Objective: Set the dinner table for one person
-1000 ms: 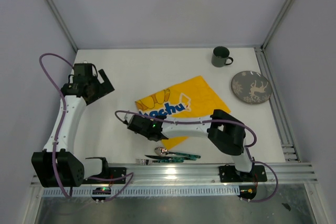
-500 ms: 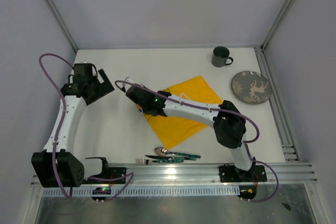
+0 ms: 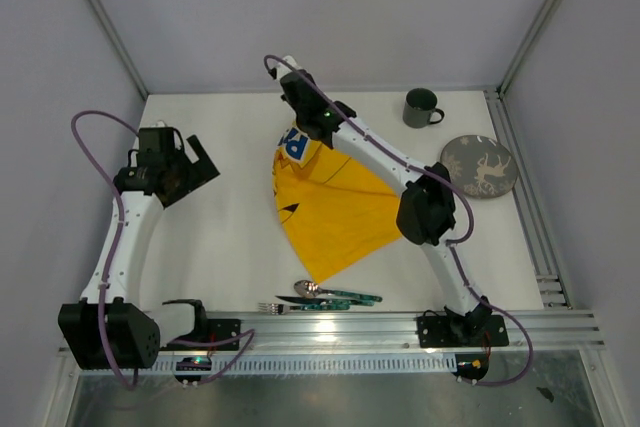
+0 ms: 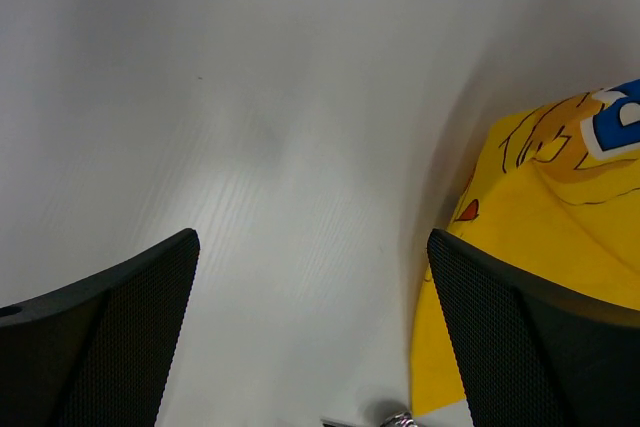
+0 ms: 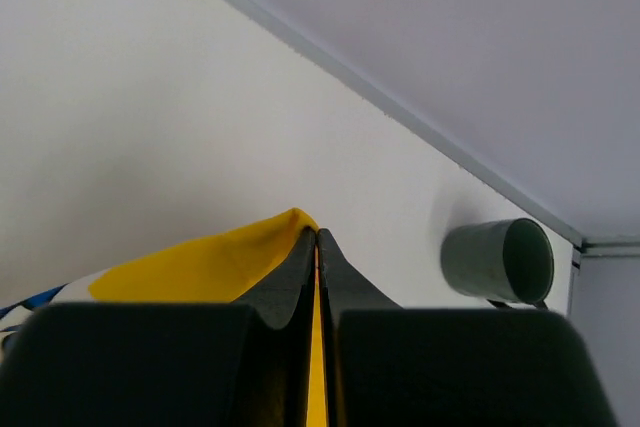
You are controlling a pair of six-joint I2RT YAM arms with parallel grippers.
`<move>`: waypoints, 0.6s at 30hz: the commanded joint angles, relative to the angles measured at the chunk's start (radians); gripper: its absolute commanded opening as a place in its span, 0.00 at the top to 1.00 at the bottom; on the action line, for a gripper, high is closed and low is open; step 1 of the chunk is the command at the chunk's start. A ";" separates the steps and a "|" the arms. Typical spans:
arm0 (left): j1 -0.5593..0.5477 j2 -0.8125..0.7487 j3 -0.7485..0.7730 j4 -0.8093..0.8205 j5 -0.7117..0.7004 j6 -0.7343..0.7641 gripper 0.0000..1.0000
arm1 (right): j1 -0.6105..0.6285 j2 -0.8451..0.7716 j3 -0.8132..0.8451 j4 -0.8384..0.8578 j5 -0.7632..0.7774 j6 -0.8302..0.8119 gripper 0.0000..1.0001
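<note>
The white dinner table [image 3: 225,242] carries a yellow cartoon-printed cloth [image 3: 335,207]. My right gripper [image 3: 303,133] is shut on one corner of it, a thin yellow edge pinched between the fingers [image 5: 317,247]. That corner is lifted toward the far edge, so the cloth drapes down with its blue print showing. My left gripper [image 3: 200,169] hovers open over bare table on the left, nothing between its fingers [image 4: 110,332]. The cloth's left edge [image 4: 560,217] lies beyond its right finger.
A dark green mug [image 3: 421,107] stands at the far right, also seen from the right wrist [image 5: 500,260]. A grey plate with a deer print [image 3: 478,166] lies near the right rail. A spoon and fork with green handles [image 3: 325,296] lie at the near edge.
My right gripper has swung from the table's middle to the far side, pulling the cloth corner up and back so the cloth folds over. The left arm has barely shifted.
</note>
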State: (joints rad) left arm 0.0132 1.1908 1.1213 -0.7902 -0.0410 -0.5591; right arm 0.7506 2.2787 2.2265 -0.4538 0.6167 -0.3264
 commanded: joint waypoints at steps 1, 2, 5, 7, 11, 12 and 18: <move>-0.002 -0.039 -0.020 0.026 0.067 -0.033 0.01 | 0.032 -0.039 0.041 0.073 -0.110 0.030 0.95; -0.001 -0.043 -0.026 0.029 0.076 -0.036 0.01 | 0.033 -0.059 -0.012 0.146 -0.148 0.047 0.95; -0.002 -0.057 -0.047 0.034 0.076 -0.044 0.01 | 0.046 -0.142 -0.160 0.357 -0.342 0.046 0.95; -0.001 -0.065 -0.051 0.026 0.078 -0.047 0.01 | 0.067 -0.128 -0.124 0.362 -0.411 0.035 0.95; -0.001 -0.080 -0.061 0.022 0.085 -0.045 0.01 | 0.099 -0.018 0.061 0.248 -0.483 0.001 0.94; -0.001 -0.083 -0.064 0.022 0.089 -0.044 0.01 | 0.107 -0.018 0.044 0.269 -0.500 -0.006 0.94; -0.001 -0.088 -0.086 0.022 0.105 -0.041 0.01 | 0.167 0.028 0.053 0.319 -0.522 -0.016 0.94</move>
State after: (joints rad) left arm 0.0132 1.1229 1.0470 -0.7837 0.0315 -0.5957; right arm 0.8951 2.2742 2.2219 -0.2054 0.1455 -0.3309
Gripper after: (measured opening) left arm 0.991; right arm 0.061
